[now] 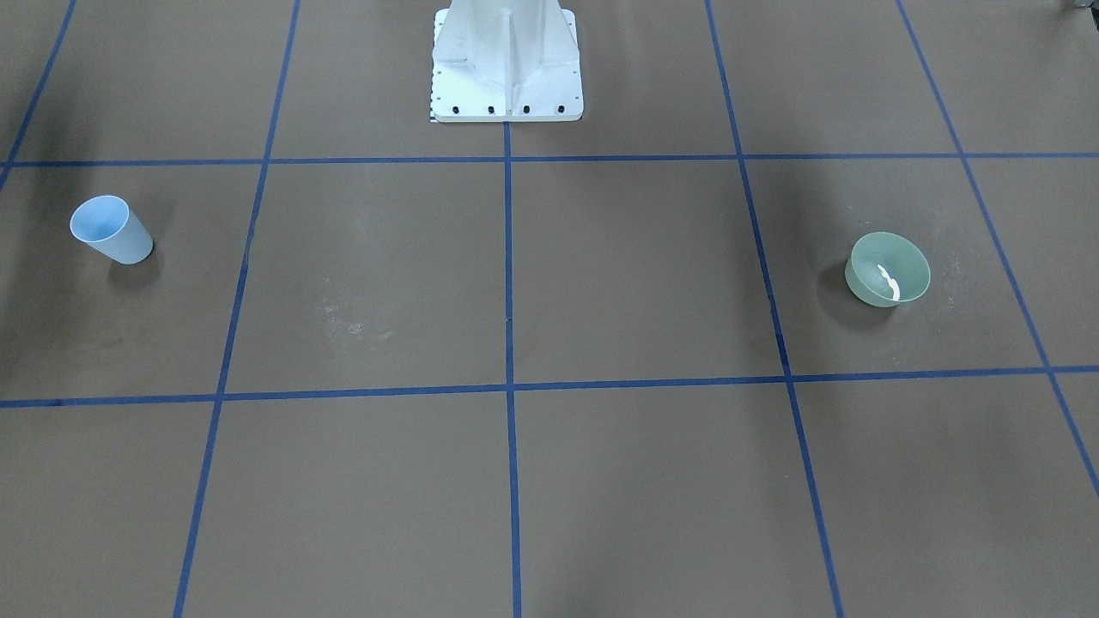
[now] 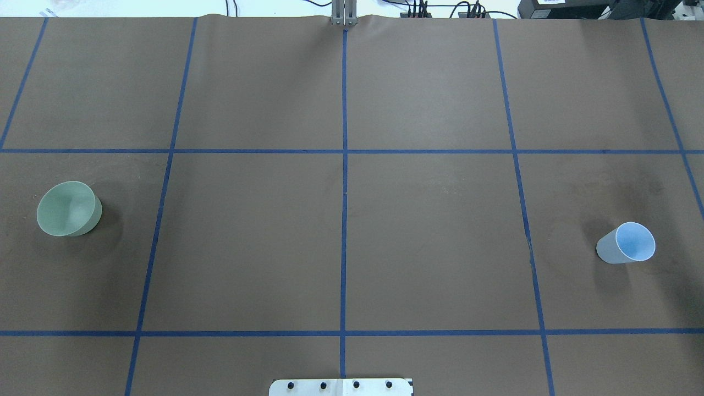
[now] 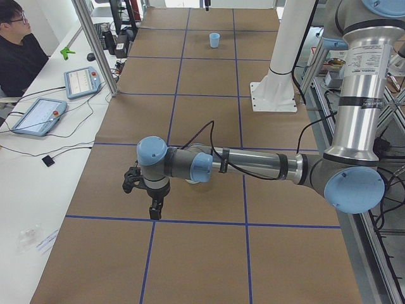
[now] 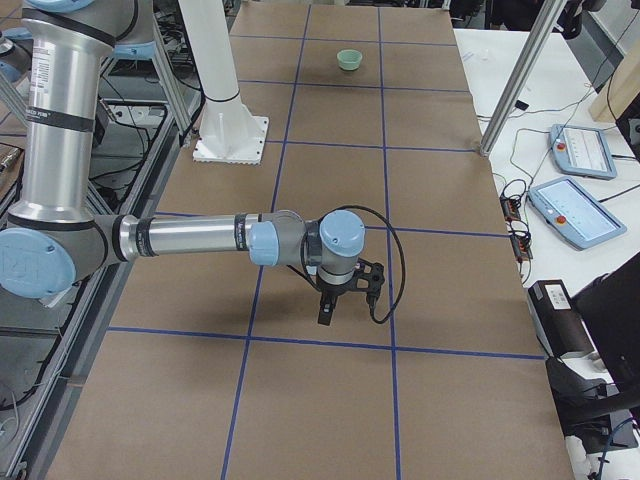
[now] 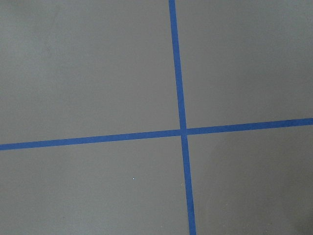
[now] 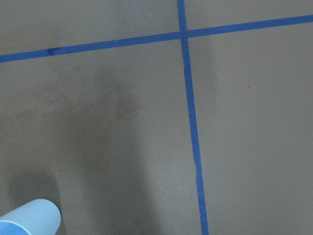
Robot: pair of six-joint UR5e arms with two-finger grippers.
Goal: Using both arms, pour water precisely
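A light blue cup (image 1: 112, 230) stands upright on the robot's right side of the brown table. It also shows in the overhead view (image 2: 627, 243), far off in the exterior left view (image 3: 215, 40), and at the bottom left of the right wrist view (image 6: 29, 219). A pale green bowl (image 1: 888, 269) stands on the robot's left side (image 2: 69, 208) (image 4: 348, 59), with a pale glint inside it; I cannot make out water. My left gripper (image 3: 154, 212) and right gripper (image 4: 327, 312) point down over the table's ends, the right one nearer the cup, the left one nearer the bowl. I cannot tell whether either is open or shut.
The white pedestal base (image 1: 506, 73) stands at the robot's edge of the table. Blue tape lines (image 5: 182, 131) grid the surface. Dried stains (image 6: 78, 105) mark the table near the cup. An operator (image 3: 19, 54) and touch pendants (image 4: 580, 210) are at side benches.
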